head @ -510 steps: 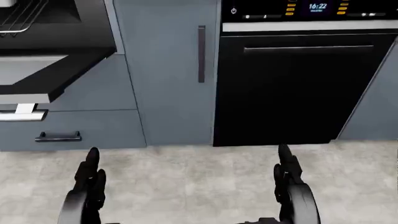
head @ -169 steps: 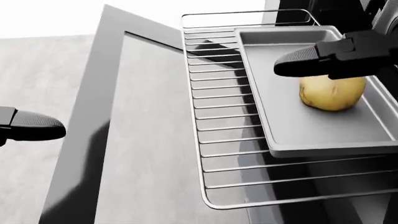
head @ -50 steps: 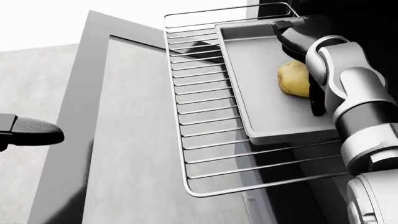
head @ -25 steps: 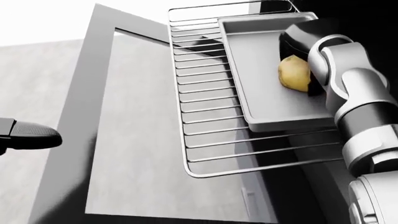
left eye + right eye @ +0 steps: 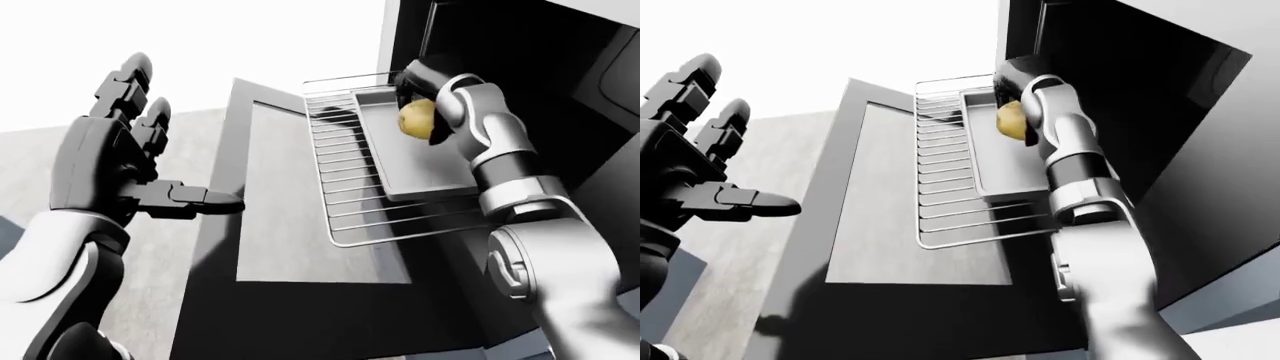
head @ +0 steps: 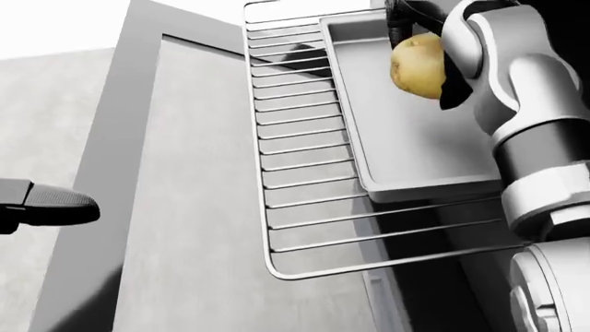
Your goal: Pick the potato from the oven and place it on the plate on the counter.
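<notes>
Potato, yellow-brown and oval (image 6: 420, 66), now hangs clear of the shallow grey metal baking tray (image 6: 415, 149) instead of resting on it as it did half a second ago; the right robot hand (image 6: 426, 48) has closed its dark fingers round it and raised it, so the tray floor directly below the hand lies bare. That suggests the pick is made and the carrying part of the task begins. The tray sits on the silver wire oven rack (image 6: 299, 173), pulled out over the lowered oven door with its pale glass pane (image 6: 185, 207), which spreads out on the left of the right robot hand. The dark oven cavity (image 5: 520, 67) stands just beyond it. The left robot hand (image 5: 110, 165) is held well away on the left, fingers spread wide and holding nothing. Neither the plate nor the desk shows in any view, so the robot will probably have to turn to find them. No brand, label or readable writing appears anywhere now
</notes>
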`<state>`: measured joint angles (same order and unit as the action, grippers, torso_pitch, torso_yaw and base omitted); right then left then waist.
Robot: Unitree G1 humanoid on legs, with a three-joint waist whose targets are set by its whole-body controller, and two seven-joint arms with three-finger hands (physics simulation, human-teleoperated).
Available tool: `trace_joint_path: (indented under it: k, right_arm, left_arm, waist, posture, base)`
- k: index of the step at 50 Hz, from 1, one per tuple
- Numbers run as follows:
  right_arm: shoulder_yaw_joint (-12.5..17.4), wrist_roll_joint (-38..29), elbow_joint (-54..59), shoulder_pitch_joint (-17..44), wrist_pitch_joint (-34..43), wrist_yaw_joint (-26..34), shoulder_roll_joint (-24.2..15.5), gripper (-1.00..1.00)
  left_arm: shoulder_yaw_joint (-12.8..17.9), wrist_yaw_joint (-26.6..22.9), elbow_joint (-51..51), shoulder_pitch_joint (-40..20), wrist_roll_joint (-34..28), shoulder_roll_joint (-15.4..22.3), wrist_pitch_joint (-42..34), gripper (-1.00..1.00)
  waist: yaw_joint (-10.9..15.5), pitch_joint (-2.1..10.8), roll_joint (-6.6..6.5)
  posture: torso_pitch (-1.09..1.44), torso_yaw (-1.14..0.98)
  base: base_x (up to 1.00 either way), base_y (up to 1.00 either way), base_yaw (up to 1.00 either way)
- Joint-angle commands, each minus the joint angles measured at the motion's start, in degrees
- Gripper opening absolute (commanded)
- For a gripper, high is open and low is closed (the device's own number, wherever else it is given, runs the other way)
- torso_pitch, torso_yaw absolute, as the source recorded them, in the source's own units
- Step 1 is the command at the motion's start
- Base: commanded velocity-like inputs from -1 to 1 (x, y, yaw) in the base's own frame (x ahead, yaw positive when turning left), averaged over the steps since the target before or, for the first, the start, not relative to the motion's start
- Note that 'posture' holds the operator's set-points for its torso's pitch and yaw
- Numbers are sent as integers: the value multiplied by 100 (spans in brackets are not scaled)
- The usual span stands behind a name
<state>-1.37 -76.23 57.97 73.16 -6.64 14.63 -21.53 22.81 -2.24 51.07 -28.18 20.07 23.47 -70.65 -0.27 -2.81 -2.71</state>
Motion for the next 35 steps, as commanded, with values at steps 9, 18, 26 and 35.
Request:
trace_joint_path:
  k: [9,18,26,35]
  right_arm:
    - [205,479,-1650,17,-64,355,131,-100]
    - [374,891,-3294,-418,118,1093,151,-100]
    - [522,1341,-4085,-627,251,1487,30,-100]
    - [560,1678,-4546,-810,409,1698,61,-100]
  left_arm:
    - [281,76,310,-350,158,150,-167,100]
    - [608,228,860,-542,590,111,-850,100]
    - [794,1011,893,-978,1666,388,-1263,100]
    - [712,1338,807,-755,1998,494,-963,100]
  waist:
    - [-15,129,58]
    - [-9,238,121]
    - [-41,247,329]
    - [1,144,-117]
  posture:
    - [0,0]
    - [0,0]
    - [0,0]
    - [0,0]
  base:
    - [0,0,0]
    - [-12,0,0]
    - [-21,6,0]
    - [-24,22,0]
